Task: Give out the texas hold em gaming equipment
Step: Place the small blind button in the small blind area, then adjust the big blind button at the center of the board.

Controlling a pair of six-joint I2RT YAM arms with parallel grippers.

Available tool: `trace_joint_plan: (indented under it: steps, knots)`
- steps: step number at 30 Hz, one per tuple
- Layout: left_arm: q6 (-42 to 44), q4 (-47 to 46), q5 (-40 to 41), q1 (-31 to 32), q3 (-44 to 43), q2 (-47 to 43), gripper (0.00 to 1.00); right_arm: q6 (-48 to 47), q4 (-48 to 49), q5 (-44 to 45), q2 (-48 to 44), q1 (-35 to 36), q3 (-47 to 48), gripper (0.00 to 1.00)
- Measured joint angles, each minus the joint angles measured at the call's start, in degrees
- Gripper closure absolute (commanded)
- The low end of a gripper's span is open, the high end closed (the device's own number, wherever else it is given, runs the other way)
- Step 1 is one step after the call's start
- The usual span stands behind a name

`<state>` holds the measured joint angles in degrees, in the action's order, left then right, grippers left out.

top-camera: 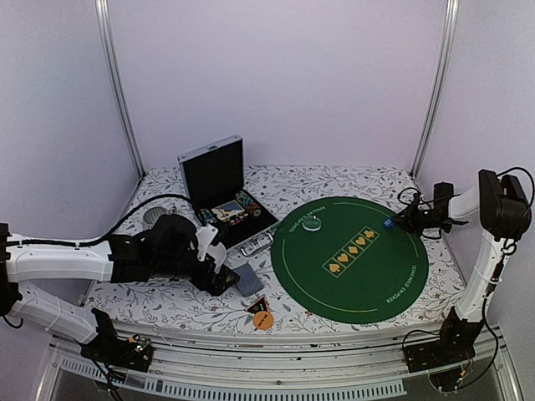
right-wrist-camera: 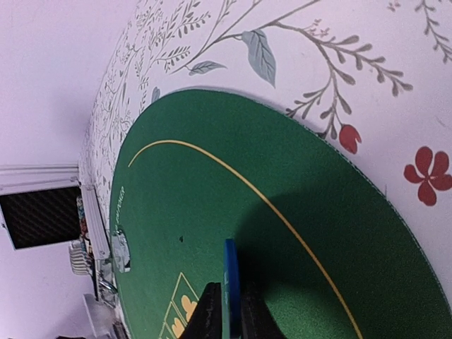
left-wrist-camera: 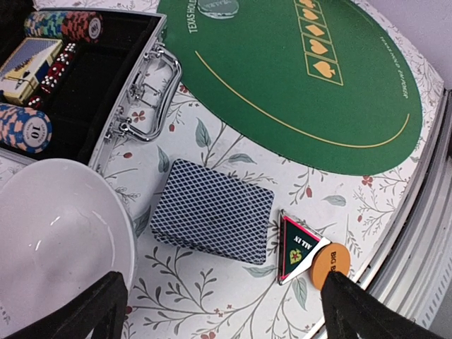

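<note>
Letting go of a thin blue disc (right-wrist-camera: 230,272) on its edge, the right gripper (right-wrist-camera: 229,314) is opening, just above the green mat (right-wrist-camera: 282,212), near the rim. The left gripper (left-wrist-camera: 222,318) is spread wide with nothing in it, above one neat stack of cards (left-wrist-camera: 212,219) with criss-cross blue-grey backs. Beside the cards lie one black triangle (left-wrist-camera: 296,248) with a red edge and one orange disc (left-wrist-camera: 332,263), touching. One pale disc (top-camera: 313,223) sits on the mat. Two stacks of striped chips (left-wrist-camera: 25,127) show in the open case (left-wrist-camera: 138,78).
</note>
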<state>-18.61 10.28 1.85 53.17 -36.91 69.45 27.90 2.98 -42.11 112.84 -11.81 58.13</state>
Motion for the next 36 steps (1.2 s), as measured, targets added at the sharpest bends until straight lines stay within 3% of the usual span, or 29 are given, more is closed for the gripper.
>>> trace_joint_plan:
  steps: [3, 5, 6, 9, 14, 16, 19, 22, 26, 30, 36]
  knots:
    - [0.00, 0.11, 0.04, -0.09, -0.02, -0.09, 0.02, 0.46, -0.48, 0.76, 0.04, 0.02, 0.24, 0.60]
    - [-0.02, 0.37, 0.07, -0.11, -0.02, -0.13, 0.02, 0.20, -1.33, 2.03, -0.09, 0.04, 0.52, 0.43]
    - [-0.02, 0.79, 0.04, -0.11, -0.02, -0.17, 0.02, -0.76, -3.21, 4.42, -1.49, 0.13, 0.74, 0.26]
    - [-0.04, 0.92, 0.00, -0.15, -0.02, -0.22, 0.02, -2.19, -7.43, 8.90, -3.56, 0.85, 1.77, 0.01]
    - [-0.48, 1.14, 0.20, -0.22, -0.02, -0.68, 0.02, -7.13, -17.84, 26.21, -13.44, 8.61, 6.86, 0.01]
    - [-0.81, 1.16, 0.46, -0.22, 0.00, -1.79, 0.02, -9.20, -19.91, 32.92, -17.79, 17.00, 8.50, 0.01]
    - [-1.38, 0.79, 1.01, -0.35, 0.59, -4.59, 0.03, -12.24, -20.90, 35.56, -21.79, 31.47, 8.74, 0.00]
    - [-2.29, 0.15, 1.49, -0.52, 1.60, -6.51, 0.18, -15.56, -20.85, 32.41, -23.10, 46.99, 7.48, 0.08]
    - [-3.10, -1.07, -1.27, -0.31, 3.65, -6.32, 0.31, -16.39, -18.93, 21.66, -22.97, 59.52, 2.93, 0.27]
    - [-4.07, -2.73, -2.93, 3.93, 6.69, -4.66, 0.36, -10.36, -12.13, 12.63, -20.76, 63.69, -3.43, 0.33]
    - [-5.68, -8.02, -5.11, 10.49, 9.22, 1.49, 0.46, -0.42, -2.19, 7.28, -12.22, 68.00, -7.65, 0.45]
